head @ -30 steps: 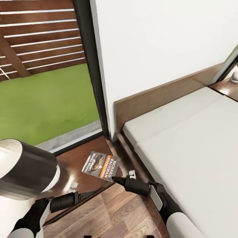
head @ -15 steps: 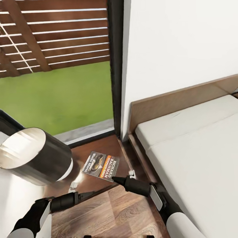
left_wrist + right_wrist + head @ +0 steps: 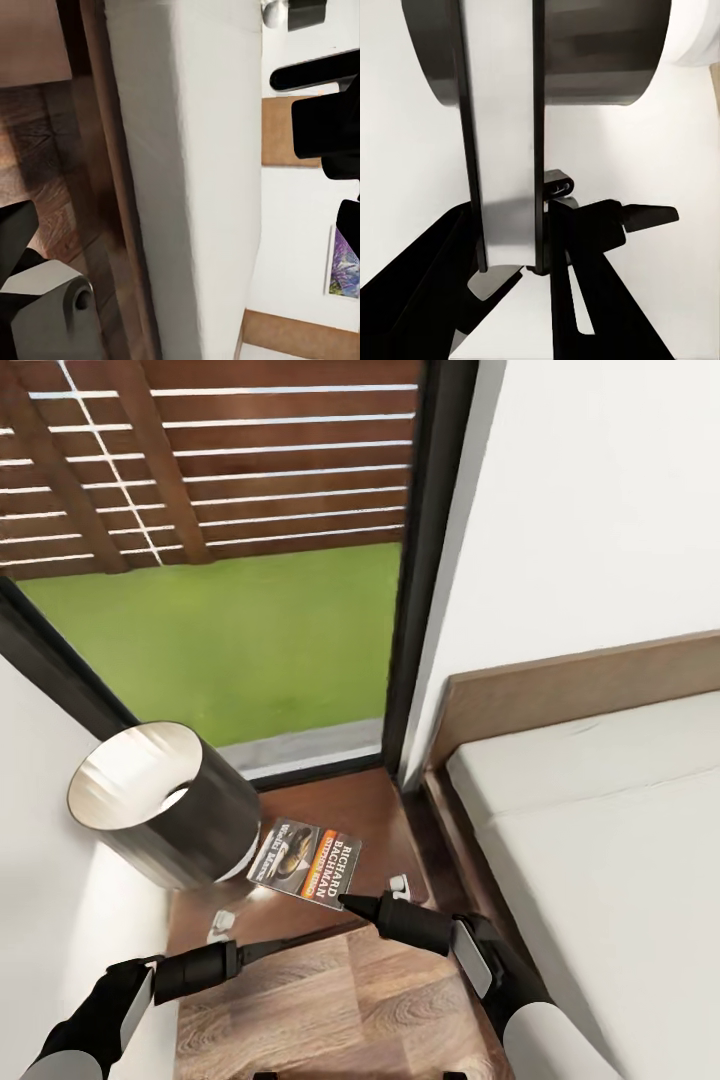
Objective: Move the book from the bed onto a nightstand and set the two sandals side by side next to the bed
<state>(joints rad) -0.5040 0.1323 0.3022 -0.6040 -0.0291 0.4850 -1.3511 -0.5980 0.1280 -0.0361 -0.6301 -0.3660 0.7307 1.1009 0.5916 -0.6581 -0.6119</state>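
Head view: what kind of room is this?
Most likely a bedroom: a bed with an off-white mattress and brown headboard, a dark wooden nightstand beside it carrying a lamp, and a tall window onto a lawn.

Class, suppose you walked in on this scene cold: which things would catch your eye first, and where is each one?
The book, held edge-on by the right gripper, hangs over the dark wooden nightstand at the bed's head. A dark lamp shade stands at the nightstand's left, and bright green grass fills the window behind it.
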